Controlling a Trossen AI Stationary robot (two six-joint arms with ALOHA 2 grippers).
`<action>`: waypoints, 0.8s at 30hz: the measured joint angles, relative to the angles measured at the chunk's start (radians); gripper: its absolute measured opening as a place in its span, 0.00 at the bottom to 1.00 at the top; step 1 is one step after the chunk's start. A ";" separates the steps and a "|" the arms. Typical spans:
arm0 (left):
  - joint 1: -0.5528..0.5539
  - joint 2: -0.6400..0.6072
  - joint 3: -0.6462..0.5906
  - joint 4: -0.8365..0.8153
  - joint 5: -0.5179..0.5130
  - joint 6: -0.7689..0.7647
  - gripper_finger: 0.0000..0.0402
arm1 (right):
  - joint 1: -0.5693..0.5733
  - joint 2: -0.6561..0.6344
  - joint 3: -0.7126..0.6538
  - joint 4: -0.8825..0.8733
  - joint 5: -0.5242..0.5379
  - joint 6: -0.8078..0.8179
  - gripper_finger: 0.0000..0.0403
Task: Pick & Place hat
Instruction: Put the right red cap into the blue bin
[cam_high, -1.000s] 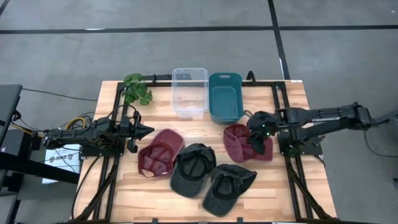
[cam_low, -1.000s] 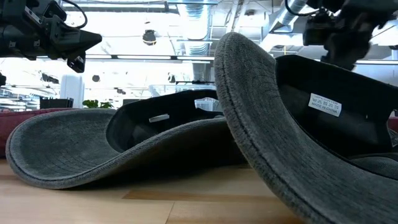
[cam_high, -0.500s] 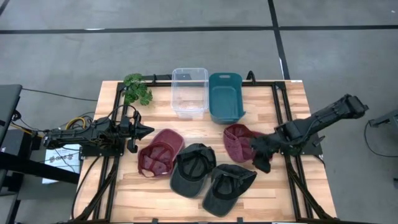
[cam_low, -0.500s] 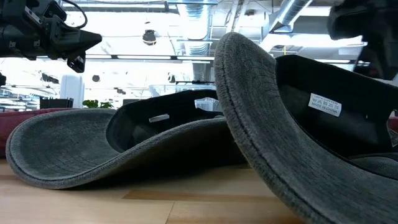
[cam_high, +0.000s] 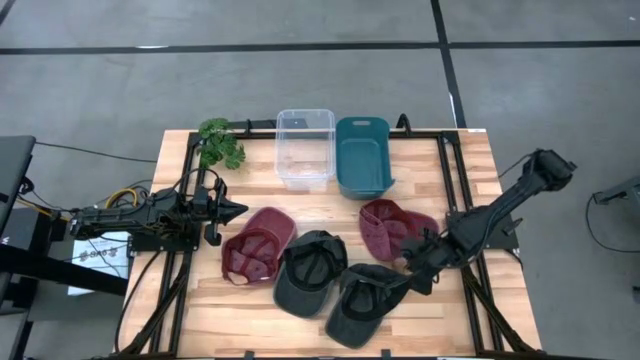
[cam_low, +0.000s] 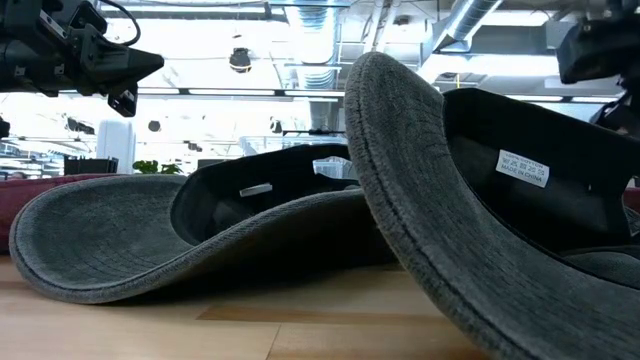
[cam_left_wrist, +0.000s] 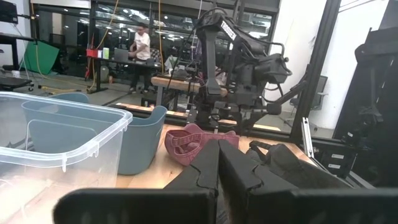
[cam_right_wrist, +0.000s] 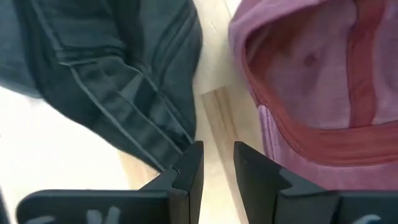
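Four hats lie crown-down on the wooden table: a maroon one (cam_high: 256, 246), two dark grey ones (cam_high: 310, 270) (cam_high: 362, 302) and a second maroon one (cam_high: 385, 228). My right gripper (cam_high: 416, 268) points steeply down over the gap between the right maroon hat (cam_right_wrist: 311, 81) and the nearer grey hat (cam_right_wrist: 106, 74). Its fingers stand slightly open (cam_right_wrist: 217, 163) with bare wood showing between them. My left gripper (cam_high: 230, 210) hovers shut at the table's left side, level, pointing right.
A clear bin (cam_high: 305, 148) and a teal bin (cam_high: 362, 155) stand side by side at the far edge, with a green plant (cam_high: 220, 143) at the far left. Black frame rails (cam_high: 452, 190) run along both table sides. In the low view the two grey hats (cam_low: 250, 230) fill the foreground.
My right gripper has swung from above the right maroon hat toward the table's near edge and sunk lower, tipping more steeply down, to the gap beside the nearer grey hat. Its finger gap looks unchanged. The hats lie as before.
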 joint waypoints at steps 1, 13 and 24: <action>0.000 0.000 0.000 0.000 0.000 0.000 0.02 | 0.000 0.006 0.007 -0.014 0.011 0.005 0.20; 0.000 0.000 0.000 0.000 0.000 0.000 0.02 | 0.013 0.011 0.115 -0.140 0.066 -0.002 0.13; 0.000 0.002 0.000 0.000 0.000 0.000 0.02 | 0.013 0.058 0.115 -0.177 0.062 0.072 0.12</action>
